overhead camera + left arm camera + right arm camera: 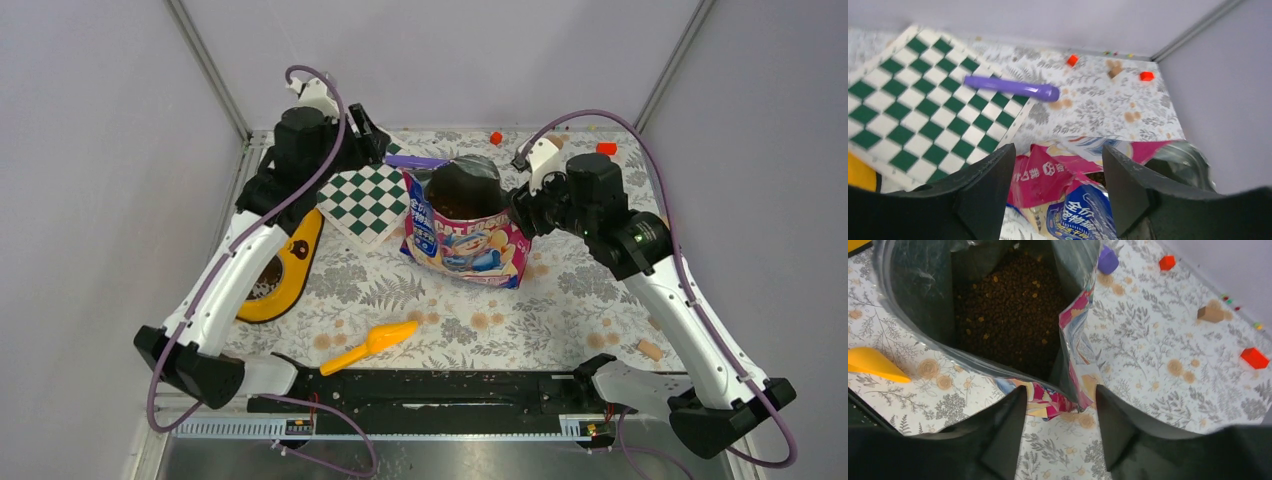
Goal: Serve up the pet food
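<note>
The pet food bag (465, 240) stood open near the centre of the desk (560, 320), with kibble (1008, 305) inside. The left gripper (1058, 155) at its 10 o'clock and the right gripper (1059, 390) at its 3 o'clock were both spread, pinching nothing. I think they should move in and close on the bag's edges gently, so that the bag does not tip.

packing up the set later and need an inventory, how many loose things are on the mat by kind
pet food bag: 1
yellow feeder: 1
orange scoop: 1
checkered board: 1
purple pen: 1
red blocks: 2
tan wooden pieces: 2
total: 9
tiny specks by the wall not counted
</note>
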`<control>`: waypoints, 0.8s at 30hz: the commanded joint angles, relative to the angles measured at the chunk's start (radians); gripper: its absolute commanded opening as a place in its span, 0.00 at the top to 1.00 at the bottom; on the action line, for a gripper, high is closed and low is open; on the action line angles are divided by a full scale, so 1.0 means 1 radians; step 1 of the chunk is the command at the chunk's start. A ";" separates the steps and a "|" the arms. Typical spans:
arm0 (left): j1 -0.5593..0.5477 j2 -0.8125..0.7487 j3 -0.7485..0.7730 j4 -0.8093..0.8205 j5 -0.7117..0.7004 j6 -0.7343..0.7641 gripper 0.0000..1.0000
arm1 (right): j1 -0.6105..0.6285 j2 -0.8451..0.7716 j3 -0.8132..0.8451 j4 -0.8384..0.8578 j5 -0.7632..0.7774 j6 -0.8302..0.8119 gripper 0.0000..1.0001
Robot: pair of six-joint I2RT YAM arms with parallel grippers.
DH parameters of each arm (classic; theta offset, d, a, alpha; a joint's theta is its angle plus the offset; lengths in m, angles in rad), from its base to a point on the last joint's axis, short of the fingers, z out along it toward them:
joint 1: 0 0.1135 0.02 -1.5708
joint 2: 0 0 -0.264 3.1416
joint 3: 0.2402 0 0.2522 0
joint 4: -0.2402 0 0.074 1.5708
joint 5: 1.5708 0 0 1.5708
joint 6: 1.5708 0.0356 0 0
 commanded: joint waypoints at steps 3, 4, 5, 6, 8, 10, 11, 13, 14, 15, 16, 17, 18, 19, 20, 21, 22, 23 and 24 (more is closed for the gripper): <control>0.022 -0.064 -0.048 0.207 0.390 0.496 0.34 | -0.006 0.028 0.095 -0.041 -0.094 0.027 0.25; 0.027 -0.057 -0.033 0.170 0.450 0.578 0.34 | -0.007 0.044 0.114 -0.064 -0.111 0.016 0.24; 0.031 -0.048 -0.017 0.125 0.505 0.653 0.34 | -0.007 0.065 0.138 -0.091 -0.125 0.002 0.23; 0.034 -0.041 -0.004 0.084 0.548 0.718 0.34 | -0.007 0.085 0.159 -0.131 -0.143 -0.015 0.22; 0.042 -0.029 0.006 0.022 0.626 0.826 0.32 | -0.007 0.130 0.196 -0.184 -0.171 -0.048 0.21; 0.052 -0.021 0.006 -0.019 0.686 0.940 0.31 | -0.006 0.162 0.222 -0.225 -0.191 -0.083 0.21; 0.056 -0.015 0.006 -0.035 0.731 0.991 0.30 | -0.006 0.178 0.235 -0.248 -0.201 -0.103 0.21; 0.061 -0.005 0.010 -0.057 0.782 1.072 0.27 | -0.006 0.207 0.267 -0.286 -0.208 -0.143 0.22; 0.065 0.006 0.022 -0.075 0.811 1.110 0.25 | -0.006 0.219 0.280 -0.304 -0.205 -0.162 0.23; 0.070 0.021 0.042 -0.102 0.837 1.143 0.23 | -0.006 0.232 0.293 -0.317 -0.203 -0.184 0.24; 0.076 0.040 0.069 -0.131 0.863 1.173 0.21 | -0.007 0.244 0.307 -0.330 -0.202 -0.200 0.25; 0.084 0.065 0.098 -0.165 0.899 1.200 0.20 | -0.006 0.255 0.314 -0.336 -0.204 -0.213 0.25; 0.088 0.090 0.131 -0.191 0.931 1.222 0.20 | -0.007 0.263 0.320 -0.341 -0.205 -0.226 0.26; 0.092 0.117 0.150 -0.209 0.956 1.245 0.19 | -0.006 0.271 0.321 -0.343 -0.211 -0.239 0.27; 0.092 0.143 0.169 -0.230 0.976 1.272 0.19 | -0.006 0.275 0.321 -0.344 -0.215 -0.250 0.28; 0.093 0.166 0.184 -0.239 0.990 1.290 0.19 | -0.007 0.278 0.322 -0.345 -0.220 -0.260 0.29; 0.093 0.190 0.198 -0.248 1.003 1.303 0.19 | -0.007 0.280 0.323 -0.349 -0.228 -0.271 0.30; 0.094 0.208 0.208 -0.257 1.011 1.320 0.19 | -0.007 0.282 0.333 -0.361 -0.240 -0.285 0.32; 0.094 0.223 0.211 -0.260 1.017 1.334 0.19 | -0.007 0.280 0.340 -0.368 -0.253 -0.291 0.33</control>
